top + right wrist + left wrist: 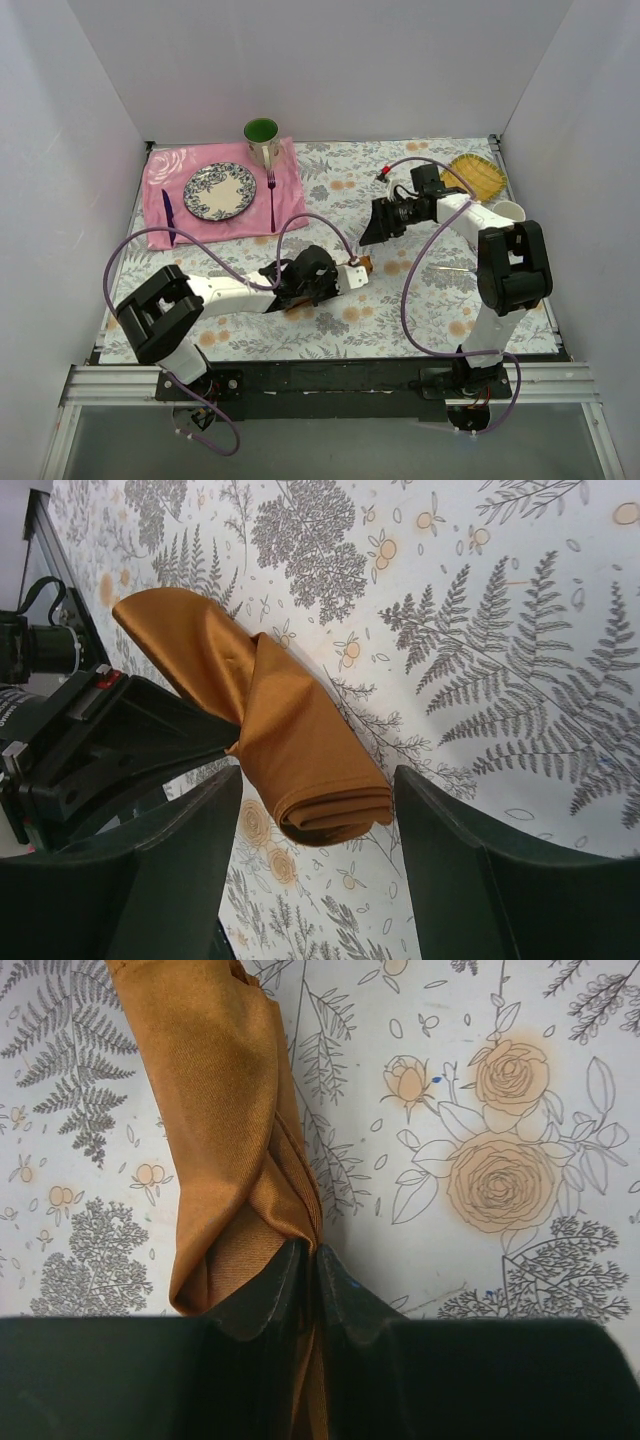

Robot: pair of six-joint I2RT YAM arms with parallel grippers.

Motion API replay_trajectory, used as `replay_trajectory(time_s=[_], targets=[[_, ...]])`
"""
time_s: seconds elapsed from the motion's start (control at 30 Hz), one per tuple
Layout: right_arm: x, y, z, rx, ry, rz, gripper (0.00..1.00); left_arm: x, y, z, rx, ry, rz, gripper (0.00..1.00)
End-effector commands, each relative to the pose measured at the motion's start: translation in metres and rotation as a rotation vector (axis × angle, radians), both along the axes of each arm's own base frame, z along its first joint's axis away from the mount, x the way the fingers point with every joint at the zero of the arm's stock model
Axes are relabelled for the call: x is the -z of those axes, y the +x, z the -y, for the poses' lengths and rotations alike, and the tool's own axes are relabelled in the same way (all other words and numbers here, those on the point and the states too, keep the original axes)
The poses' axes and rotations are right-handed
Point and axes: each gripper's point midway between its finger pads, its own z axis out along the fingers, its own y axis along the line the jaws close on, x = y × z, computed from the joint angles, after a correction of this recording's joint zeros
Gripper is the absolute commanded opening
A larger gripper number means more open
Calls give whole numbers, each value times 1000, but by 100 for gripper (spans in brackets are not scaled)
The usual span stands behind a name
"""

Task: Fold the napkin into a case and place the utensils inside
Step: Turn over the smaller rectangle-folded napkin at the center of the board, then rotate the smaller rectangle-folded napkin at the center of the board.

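Pink cloth [160, 180] sits far left at the back of the worktop [400, 320], carrying a patterned plate [219, 190], a green-lined cup [262, 135] at its far edge and a purple fork [271, 200], all well apart from the action. Moving right to mid-worktop, the left hand [310, 1260] is clamped on the napkin [220, 1090], fingertips pressed together with a pinch of rust-orange satin between them. The cloth trails away from the pinch as a loose twisted band, not flat. It lies on the floral worktop between the two hands and is mostly hidden under the arms in the overhead view. Next right, the right hand [318, 772] stands apart, one finger on each side of the napkin's rolled end, near it but touching nothing. Furthest right, a yellow woven mat [477, 175] lies at the back corner. Judgement: the satin is light, limp and slippery, so layers will probably slide and the folds spring open if let go. The best hold looks like the stacked rolled end, pinching all layers at once, close to the edge. No case has formed yet, and the fork is not in anything.
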Motion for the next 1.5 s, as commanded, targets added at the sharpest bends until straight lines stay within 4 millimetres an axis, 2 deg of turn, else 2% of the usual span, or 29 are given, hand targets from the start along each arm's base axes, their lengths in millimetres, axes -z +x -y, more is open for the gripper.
replay_trajectory(time_s=[0.0, 0.07, 0.13, 0.17, 0.2, 0.27, 0.37, 0.47, 0.57, 0.67, 0.7, 0.77, 0.8, 0.9, 1.1, 1.2, 1.3, 1.47], targets=[[8, -21, -12, -85, -11, 17, 68, -14, -4, 4, 6, -25, 55, 15], [14, -33, -17, -121, -28, 6, 65, -14, -8, 5, 15, -19, 60, 23], [22, -46, -15, -152, -54, 0, 62, -15, -14, 6, 34, -14, 44, 25], [24, -50, -16, -165, -62, 3, 60, -22, -16, 7, 45, -26, 45, 27], [26, -54, -13, -170, -74, 14, 60, -28, -21, 11, 70, -43, 37, 37], [35, -67, -8, -182, -92, -2, 59, -39, -29, 12, 89, -60, 25, 44], [42, -81, -2, -199, -118, 9, 57, -58, -42, 18, 112, -99, -32, 48], [46, -87, 1, -196, -133, 17, 57, -84, -47, 18, 88, -156, -58, 59], [38, -81, -1, -192, -126, 45, 59, -93, -61, 10, 95, -173, -123, 60], [29, -75, -2, -193, -127, 74, 61, -86, -76, -5, 84, -150, -252, 53], [21, -73, -2, -194, -125, 91, 61, -78, -75, -18, 53, -118, -302, 51], [12, -71, -2, -198, -119, 117, 61, -74, -77, -24, 44, -123, -390, 41], [4, -71, -2, -200, -111, 141, 62, -70, -71, -36, 10, -109, -426, 37], [-5, -78, -3, -210, -92, 158, 62, -58, -73, -44, 18, -59, -493, 29], [9, -97, -5, -254, -96, 122, 59, -34, -82, -58, 69, 46, -546, 23], [27, -107, -5, -277, -113, 96, 57, -21, -89, -65, 75, 90, -580, 22], [45, -109, -2, -275, -134, 76, 56, -6, -83, -71, 22, 122, -580, 21], [58, -107, -2, -260, -147, 63, 56, 13, -65, -82, -47, 145, -591, 19]])
